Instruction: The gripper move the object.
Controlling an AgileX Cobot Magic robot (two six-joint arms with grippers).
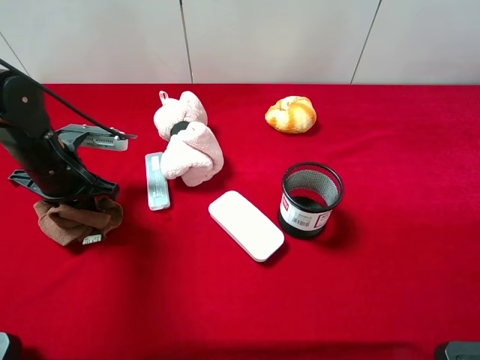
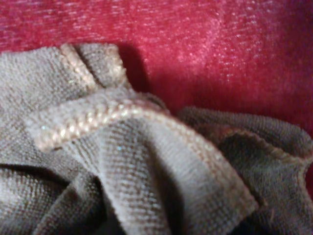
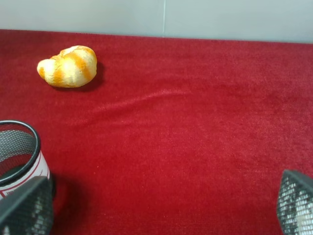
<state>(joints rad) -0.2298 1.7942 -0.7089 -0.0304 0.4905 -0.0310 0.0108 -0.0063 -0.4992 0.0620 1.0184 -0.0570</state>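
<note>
A crumpled brown cloth (image 1: 75, 219) lies on the red table at the far left. My left gripper (image 1: 73, 199) is lowered straight onto it, and its fingertips are buried in the folds. The left wrist view is filled by the cloth (image 2: 122, 161) with its stitched hem, and no fingers show there. My right gripper (image 3: 161, 208) is open and empty, its two mesh-patterned fingertips (image 3: 24, 205) wide apart above bare red cloth at the table's front right.
A pink plush towel (image 1: 187, 142), a white remote (image 1: 156, 181) and a white flat case (image 1: 245, 224) lie mid-table. A black mesh cup (image 1: 310, 199) (image 3: 17, 152) stands right of centre. A bread roll (image 1: 291, 114) (image 3: 68, 66) lies at the back.
</note>
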